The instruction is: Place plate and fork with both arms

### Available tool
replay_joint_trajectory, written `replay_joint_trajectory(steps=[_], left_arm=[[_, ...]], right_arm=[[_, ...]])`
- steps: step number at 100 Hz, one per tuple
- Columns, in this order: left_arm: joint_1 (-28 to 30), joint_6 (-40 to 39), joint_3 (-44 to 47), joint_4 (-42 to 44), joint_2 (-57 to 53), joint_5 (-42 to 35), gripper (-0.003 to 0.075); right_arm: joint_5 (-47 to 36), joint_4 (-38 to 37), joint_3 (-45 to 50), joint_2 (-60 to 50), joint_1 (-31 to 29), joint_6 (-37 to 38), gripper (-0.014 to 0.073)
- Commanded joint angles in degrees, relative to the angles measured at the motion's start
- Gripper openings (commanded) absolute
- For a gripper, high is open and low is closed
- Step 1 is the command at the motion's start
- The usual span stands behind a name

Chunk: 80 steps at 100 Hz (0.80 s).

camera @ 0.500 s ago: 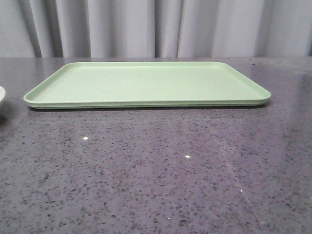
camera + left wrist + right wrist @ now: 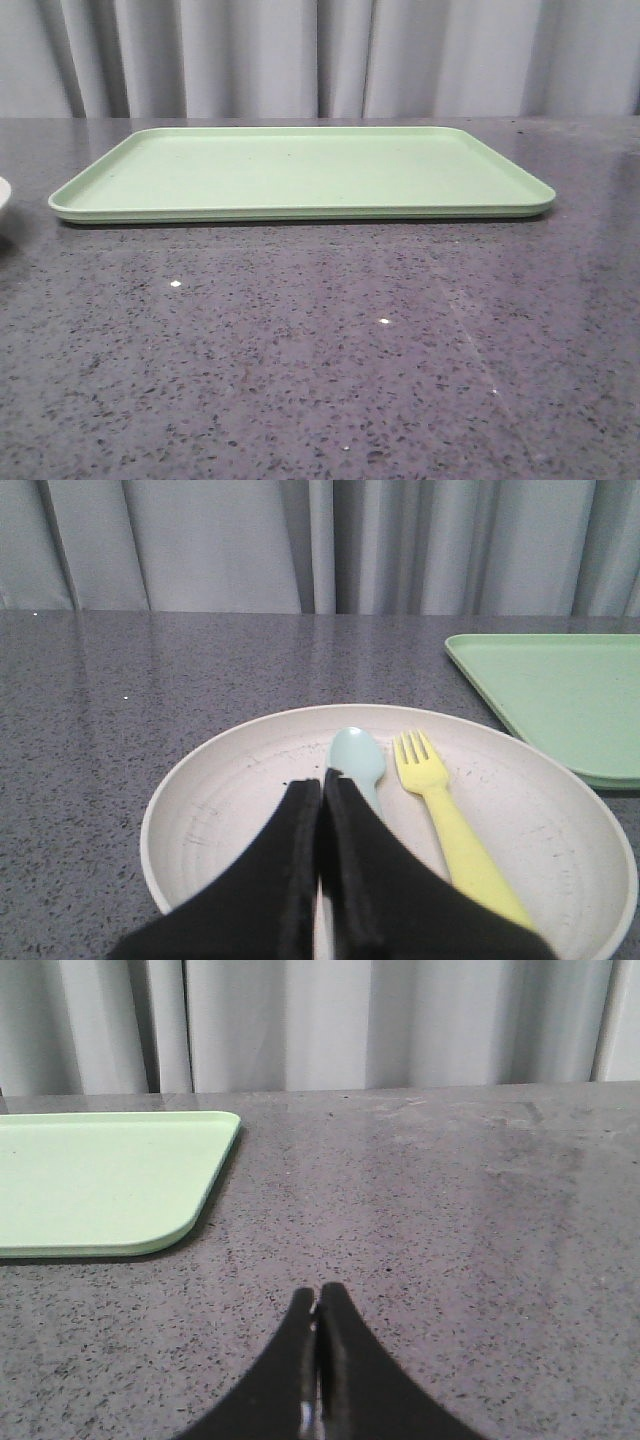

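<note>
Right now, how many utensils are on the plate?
2. The light blue spoon and yellow fork lie side by side on the plate; the left gripper hides part of the spoon.

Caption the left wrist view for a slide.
Shut left gripper over plate holding fork and blue spoon, beside tray.
</note>
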Motion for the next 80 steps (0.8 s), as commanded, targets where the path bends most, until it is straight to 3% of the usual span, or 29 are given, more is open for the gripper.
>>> replay_joint_trajectory(steps=[1,21,53,68,80], left_arm=[[0.2,-0.4,0.8,-0.2,-1.8,-6.6,-0.002],[0.2,-0.4,0.8,-0.2,-1.8,-11.4,-0.002],[0.2,-0.4,0.2,-0.2,-1.8,-13.6,-0.002],[0.2,-0.4,-3.5,-0.2,-1.8,-11.6,-0.0021],[0.2,-0.4,-8.8,-0.2,-0.7,-8.0,-0.0021]], right_arm=[[-5.2,-0.5,-0.3,-1.4,-0.1,-0.4,-0.0067],[-8.4,-1.0,-0.3,-1.5,-0.2,-0.4,-0.0067],[-29.7,-0.9,-0.3,-1.5,-0.2,-0.4,-0.0067],[-29.5,-0.5,-1.6,-1.4,-0.2,-0.2,-0.0067],[-20.9,-0.5,-6.6,-0.5,-0.2,-0.2,-0.0067]])
